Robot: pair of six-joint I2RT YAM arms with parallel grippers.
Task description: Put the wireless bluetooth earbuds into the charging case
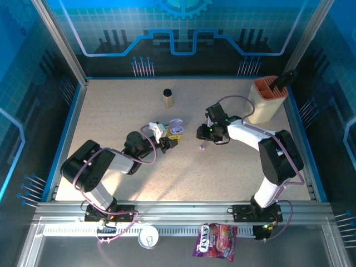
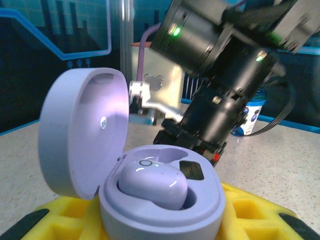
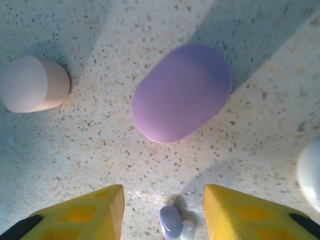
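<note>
One bud sits in the open case the left gripper clamps — right gripper, jaws apart, straddles a loose bud.

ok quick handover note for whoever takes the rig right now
left gripper: jaws shut on the open charging case.
right gripper: jaws open either side of a loose purple earbud lying on the table, not touching it.
done: first earbud sits in the case.
still to do: grip the loose earbud and seat it in the other socket, which looks empty.
</note>
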